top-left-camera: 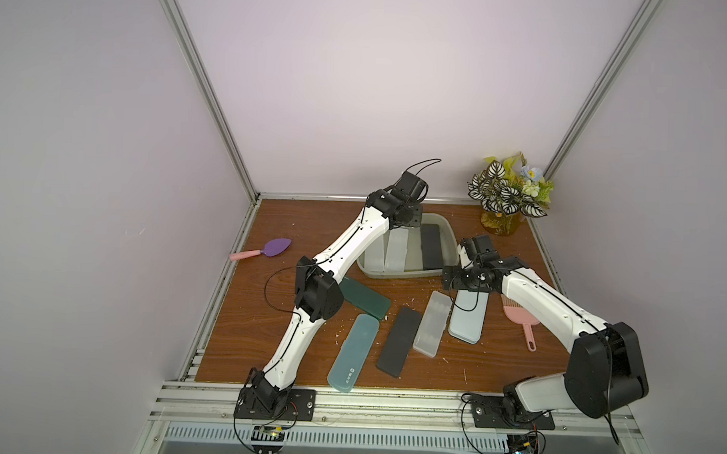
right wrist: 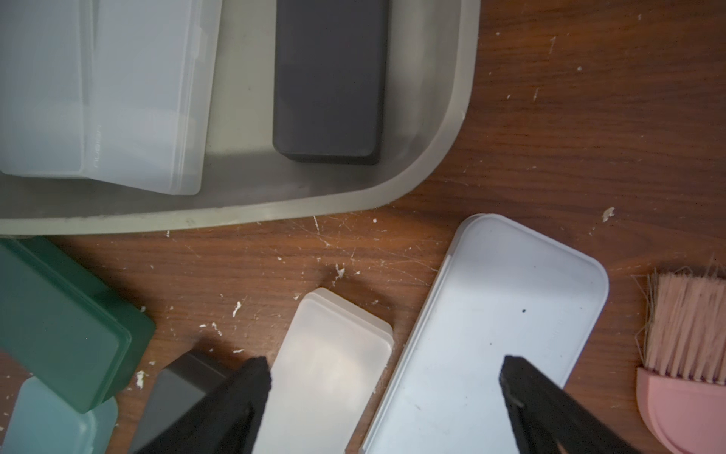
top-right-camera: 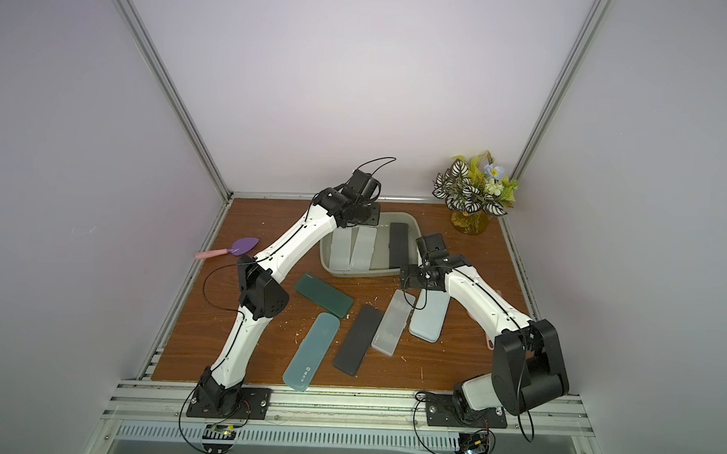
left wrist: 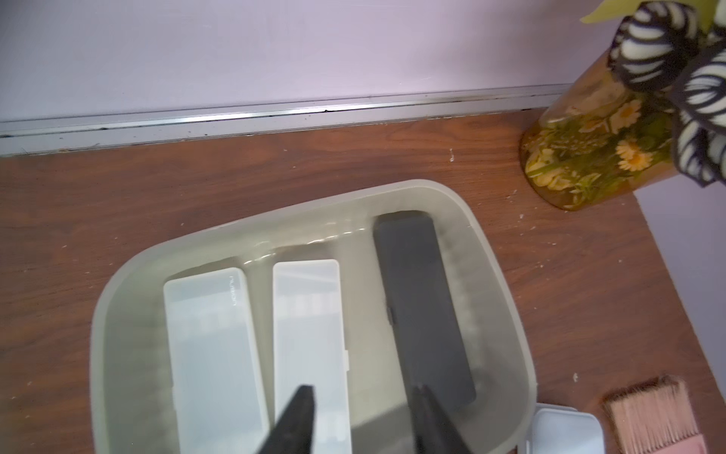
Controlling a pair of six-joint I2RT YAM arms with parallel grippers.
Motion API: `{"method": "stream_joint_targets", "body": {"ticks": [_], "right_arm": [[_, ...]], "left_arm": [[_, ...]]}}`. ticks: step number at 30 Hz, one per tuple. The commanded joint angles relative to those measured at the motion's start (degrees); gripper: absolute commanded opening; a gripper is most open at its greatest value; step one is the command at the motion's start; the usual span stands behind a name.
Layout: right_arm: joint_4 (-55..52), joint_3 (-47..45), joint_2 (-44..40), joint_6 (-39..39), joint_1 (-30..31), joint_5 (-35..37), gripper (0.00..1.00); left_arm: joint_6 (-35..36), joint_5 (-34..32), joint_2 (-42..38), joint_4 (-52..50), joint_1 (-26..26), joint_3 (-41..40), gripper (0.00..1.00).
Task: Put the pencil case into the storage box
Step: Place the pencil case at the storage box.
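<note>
Grey-beige storage box (left wrist: 393, 188) under empty, parted left gripper (left wrist: 364, 391); right gripper (right wrist: 385, 365) wide open.

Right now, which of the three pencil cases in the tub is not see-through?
The black pencil case, on the side of the storage box towards the flower vase. The two frosted white cases beside it are translucent.

The storage box (left wrist: 412, 188) stands at the back with three pencil cases (left wrist: 310, 326) side by side in it; five other cases (top-left-camera: 399, 345) lie before it, a brush (top-left-camera: 520, 321) to their right, a vase (top-left-camera: 499, 226) behind right, a spatula (top-left-camera: 269, 248) far left
</note>
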Motion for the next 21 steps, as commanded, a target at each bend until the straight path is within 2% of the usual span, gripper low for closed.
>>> {"method": "stream_joint_targets", "body": {"ticks": [1,8,21], "right_arm": [[-0.78,0.96,-1.15,0.28,-0.11,-1.14,0.99],[-1.23,0.88,-1.43,0.24,-0.27,-0.44,0.99],[-1.24,0.79,-0.57,0.11,-0.27,-0.76,0.99]], "left_arm": [[0.16,3.7,6.16,-1.46,-0.74,1.29,0.01],[-1.06,6.29,11.29,1.75,-0.72,1.58,0.0],[-1.33,3.92,16.47,2.26,-0.4,1.27,0.0]]}}
